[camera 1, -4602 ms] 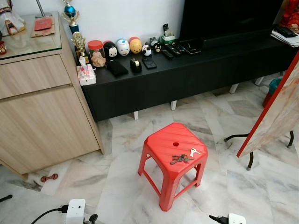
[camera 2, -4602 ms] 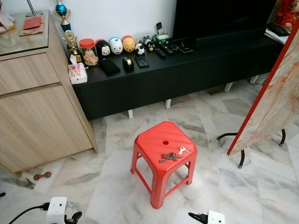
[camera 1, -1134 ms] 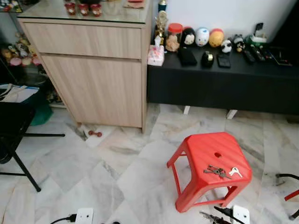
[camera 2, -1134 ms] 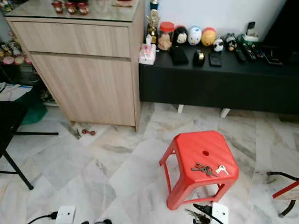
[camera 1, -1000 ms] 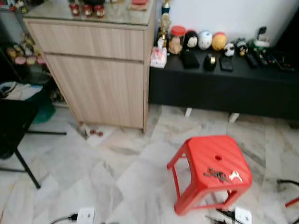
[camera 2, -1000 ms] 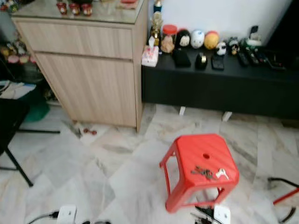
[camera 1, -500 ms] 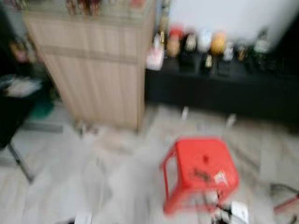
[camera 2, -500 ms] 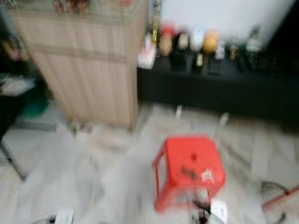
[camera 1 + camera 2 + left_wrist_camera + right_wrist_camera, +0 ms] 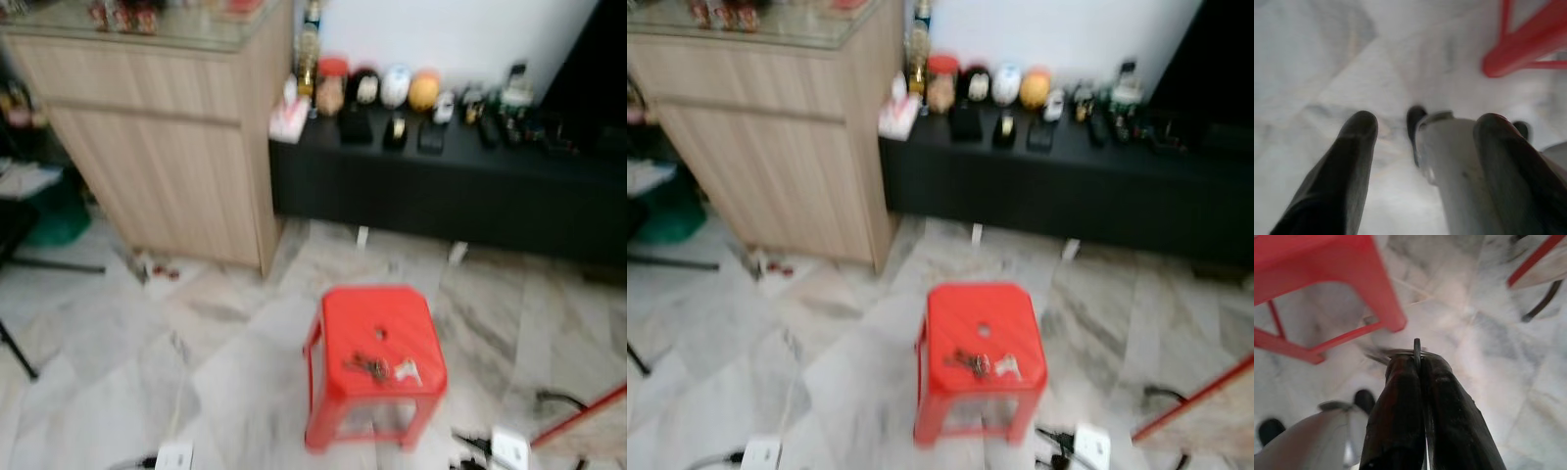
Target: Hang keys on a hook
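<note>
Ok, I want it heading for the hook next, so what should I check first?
1. Right tool shut on the thin metal key ring: ok.
2. Left tool open and free: ok.
3. Head views sharp enough to steer by: not ok, blurred.
4. Hook located: cannot tell.
5. Red plastic stool stands just ahead, with a loose bunch of keys on it; way around: cannot tell.

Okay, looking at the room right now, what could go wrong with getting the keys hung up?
1. The right gripper pinches only the thin edge of the key ring; a jolt while walking could shake it loose.
2. The red stool stands on the floor just ahead, so a foot could catch it.
3. The head views are blurred, so aiming at anything small may be unreliable.
</note>
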Motion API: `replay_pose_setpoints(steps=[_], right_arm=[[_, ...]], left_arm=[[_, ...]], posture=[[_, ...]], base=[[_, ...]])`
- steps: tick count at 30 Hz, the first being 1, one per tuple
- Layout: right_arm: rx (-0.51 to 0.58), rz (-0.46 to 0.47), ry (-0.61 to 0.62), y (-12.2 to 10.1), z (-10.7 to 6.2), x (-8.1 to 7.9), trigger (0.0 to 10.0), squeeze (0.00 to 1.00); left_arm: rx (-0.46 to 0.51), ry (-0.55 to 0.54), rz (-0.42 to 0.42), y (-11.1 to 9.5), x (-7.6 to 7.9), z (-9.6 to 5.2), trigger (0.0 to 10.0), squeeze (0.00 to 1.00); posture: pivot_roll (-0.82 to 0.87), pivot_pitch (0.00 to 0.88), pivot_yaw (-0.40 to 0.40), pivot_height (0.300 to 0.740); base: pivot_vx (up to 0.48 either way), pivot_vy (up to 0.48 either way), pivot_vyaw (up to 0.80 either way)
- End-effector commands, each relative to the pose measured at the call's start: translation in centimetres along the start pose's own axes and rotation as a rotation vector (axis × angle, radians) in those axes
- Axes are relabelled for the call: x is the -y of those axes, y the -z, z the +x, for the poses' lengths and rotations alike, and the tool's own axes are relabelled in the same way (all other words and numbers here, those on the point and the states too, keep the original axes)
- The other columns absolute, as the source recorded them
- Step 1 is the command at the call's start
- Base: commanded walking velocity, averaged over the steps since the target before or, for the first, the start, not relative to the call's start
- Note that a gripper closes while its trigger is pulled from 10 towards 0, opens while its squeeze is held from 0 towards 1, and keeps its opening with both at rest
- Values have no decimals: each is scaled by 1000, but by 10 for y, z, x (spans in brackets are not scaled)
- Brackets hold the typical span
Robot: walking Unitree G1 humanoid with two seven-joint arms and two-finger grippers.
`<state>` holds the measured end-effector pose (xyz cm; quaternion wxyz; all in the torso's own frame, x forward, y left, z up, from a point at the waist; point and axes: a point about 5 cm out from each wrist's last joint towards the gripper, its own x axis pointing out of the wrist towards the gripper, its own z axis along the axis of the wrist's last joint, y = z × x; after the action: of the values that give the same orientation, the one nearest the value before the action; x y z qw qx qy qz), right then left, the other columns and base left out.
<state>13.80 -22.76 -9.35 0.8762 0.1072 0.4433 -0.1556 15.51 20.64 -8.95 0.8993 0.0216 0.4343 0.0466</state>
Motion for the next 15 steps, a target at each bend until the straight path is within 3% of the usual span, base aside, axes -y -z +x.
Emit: replay_pose_setpoints(steps=[1, 15], right_arm=[[22, 15, 15, -3, 0, 0, 10000, 0], [60, 71, 66, -4, 0, 1, 10000, 0]], left_arm=[[-39, 1, 13, 8, -2, -2, 10000, 0], [-55, 5, 17, 14, -1, -4, 10000, 0]], posture=[[-5, 103, -80, 740], [-33, 98, -72, 740]], base=[[0, -326, 0], [0, -323, 0]])
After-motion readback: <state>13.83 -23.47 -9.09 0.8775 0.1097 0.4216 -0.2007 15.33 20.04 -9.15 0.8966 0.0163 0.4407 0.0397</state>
